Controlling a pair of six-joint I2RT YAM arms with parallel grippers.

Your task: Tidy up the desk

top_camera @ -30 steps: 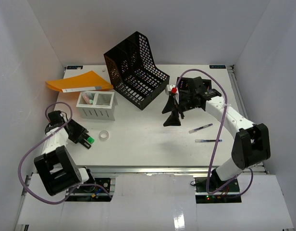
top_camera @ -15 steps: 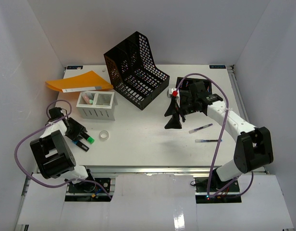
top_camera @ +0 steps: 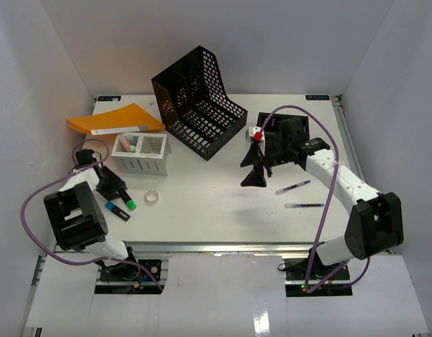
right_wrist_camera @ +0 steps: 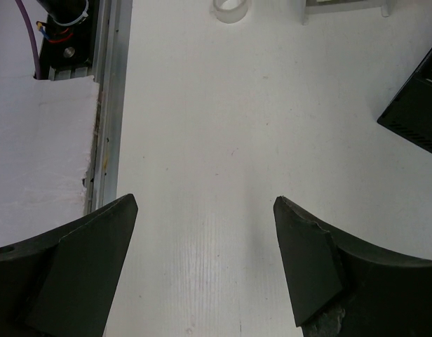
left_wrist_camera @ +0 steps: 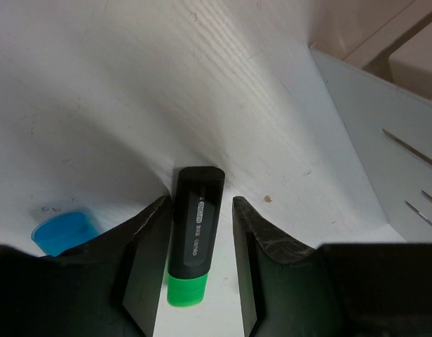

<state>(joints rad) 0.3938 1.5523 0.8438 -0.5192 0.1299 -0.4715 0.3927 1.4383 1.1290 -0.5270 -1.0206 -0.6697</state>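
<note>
Our left hand [left_wrist_camera: 200, 203] straddles the green-capped marker [left_wrist_camera: 193, 239], half spread. We should centre and squeeze mid-barrel (right hand [right_wrist_camera: 205, 203] spread wide, empty) before lifting off the bench [left_wrist_camera: 118, 84].

Nothing can be read clearly. The black highlighter pen with a green end [left_wrist_camera: 193, 239] carries pale print along its barrel, too small to make out. The white strip on the orange folder [top_camera: 118, 128] shows no legible text.

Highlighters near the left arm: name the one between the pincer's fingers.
The green-capped highlighter; the blue-capped highlighter lies outside the left pincer, off to one side.
</note>
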